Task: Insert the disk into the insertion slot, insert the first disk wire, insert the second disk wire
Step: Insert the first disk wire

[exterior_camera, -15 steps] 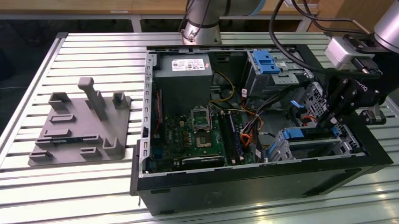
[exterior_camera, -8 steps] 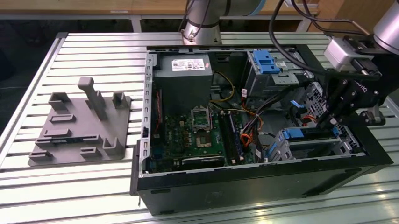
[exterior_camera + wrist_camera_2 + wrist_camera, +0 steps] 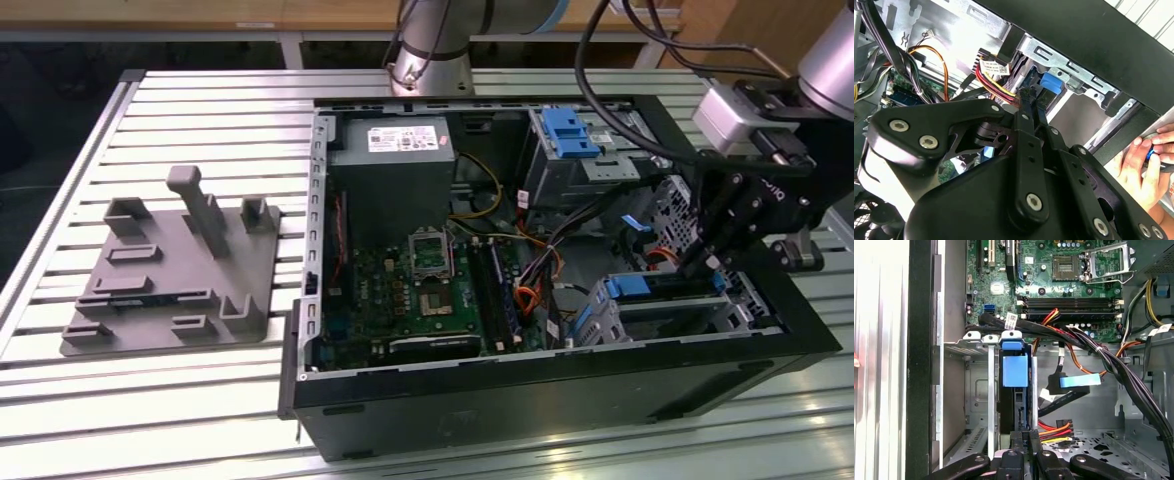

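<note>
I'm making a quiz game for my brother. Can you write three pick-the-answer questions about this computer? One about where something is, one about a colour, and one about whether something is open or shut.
1. Where is the pincer?
A) far away from the computer
B) inside the computer case, at the insertion slot
C) resting on the floor

2. What colour is the frame round the disk?
A) red
B) yellow
C) blue

3. How is the computer case?
A) open, with its insides showing
B) shut behind a panel
C) wrapped in a cloth

Answers:
1 B: in the exterior view the pincer reaches down to the metal cage at the case's end on the exterior view's right.
2 C: the blue frame shows in the first wrist view.
3 A: the green board lies in plain sight.
</note>
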